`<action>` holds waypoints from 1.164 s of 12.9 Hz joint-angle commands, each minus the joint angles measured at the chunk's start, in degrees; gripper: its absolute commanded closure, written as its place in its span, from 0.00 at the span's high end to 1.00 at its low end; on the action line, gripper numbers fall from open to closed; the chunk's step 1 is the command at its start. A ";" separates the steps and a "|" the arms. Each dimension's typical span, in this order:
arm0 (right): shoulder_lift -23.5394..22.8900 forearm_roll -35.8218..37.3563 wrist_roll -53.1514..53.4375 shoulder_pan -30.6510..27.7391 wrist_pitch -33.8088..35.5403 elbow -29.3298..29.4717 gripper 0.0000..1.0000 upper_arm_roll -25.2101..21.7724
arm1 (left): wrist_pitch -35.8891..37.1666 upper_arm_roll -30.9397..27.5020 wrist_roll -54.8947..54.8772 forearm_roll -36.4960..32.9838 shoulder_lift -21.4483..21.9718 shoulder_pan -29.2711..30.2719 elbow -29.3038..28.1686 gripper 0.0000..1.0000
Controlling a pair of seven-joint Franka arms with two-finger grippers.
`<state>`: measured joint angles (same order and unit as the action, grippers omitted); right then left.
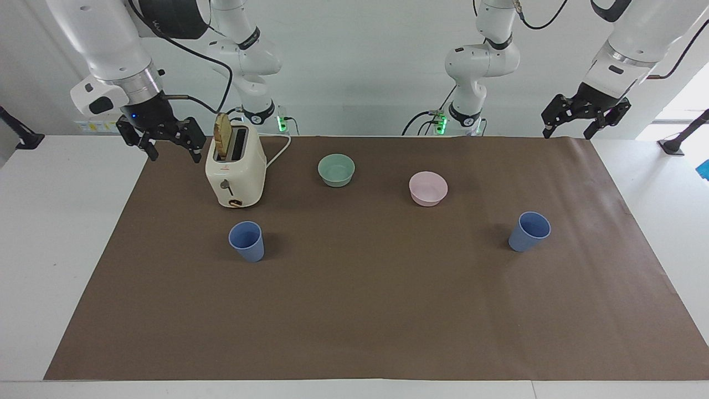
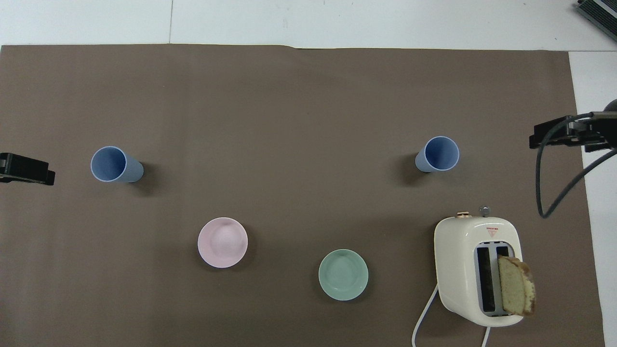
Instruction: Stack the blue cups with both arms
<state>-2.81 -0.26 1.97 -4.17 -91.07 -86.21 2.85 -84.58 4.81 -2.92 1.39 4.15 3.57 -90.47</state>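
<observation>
Two blue cups stand upright and apart on the brown mat. One cup is toward the right arm's end and also shows in the overhead view. The other cup is toward the left arm's end and shows in the overhead view. My right gripper hangs open and empty in the air beside the toaster, over the mat's edge; it shows at the overhead view's side. My left gripper hangs open and empty over the mat's edge at its own end, apart from both cups; the overhead view catches its tip.
A cream toaster with a bread slice in one slot stands nearer to the robots than the cup at the right arm's end. A mint-green bowl and a pink bowl sit between the cups, nearer to the robots.
</observation>
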 commanded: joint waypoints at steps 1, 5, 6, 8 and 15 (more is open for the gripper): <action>0.70 -0.18 -3.02 -1.02 -0.87 -0.63 1.00 0.40 | -0.32 0.29 0.37 -0.43 1.56 0.13 -1.81 1.00; 0.70 -0.18 -2.67 -1.02 -0.87 -0.63 1.00 0.40 | -0.49 0.29 0.54 -0.34 1.56 0.21 -1.81 1.00; 0.70 -0.18 -2.67 -1.02 -0.78 -0.63 1.00 0.40 | -0.58 0.29 0.54 -0.34 1.56 0.21 -1.81 1.00; 0.70 -0.18 -2.58 -1.02 -0.87 -0.63 1.00 0.40 | -0.23 0.29 0.28 -0.34 1.56 0.04 -1.64 1.00; 0.79 -0.10 -2.58 -0.93 -0.78 -0.63 1.00 0.40 | -0.49 0.20 0.54 -0.16 1.56 0.30 -1.90 1.00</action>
<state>-2.81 -0.26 0.86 -4.17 -91.09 -86.21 2.77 -84.59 4.93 -2.69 1.39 4.30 3.52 -90.47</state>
